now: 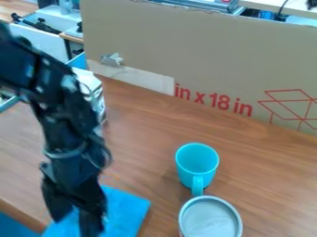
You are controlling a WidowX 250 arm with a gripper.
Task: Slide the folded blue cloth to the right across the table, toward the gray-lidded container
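The arm [59, 111] is finished in black and is built of bulky, jointed segments. Small pale spots [46, 61] are noted on its upper part. Thin cables [106, 155] are looped alongside. Two black, elongated fingers [93, 221] are fitted.

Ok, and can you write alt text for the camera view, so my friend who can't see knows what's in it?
A black robot gripper hangs open over a flat blue sheet on a brown wooden table. To the right in the picture, a turquoise mug stands near a round grey container. Cardboard stands behind.
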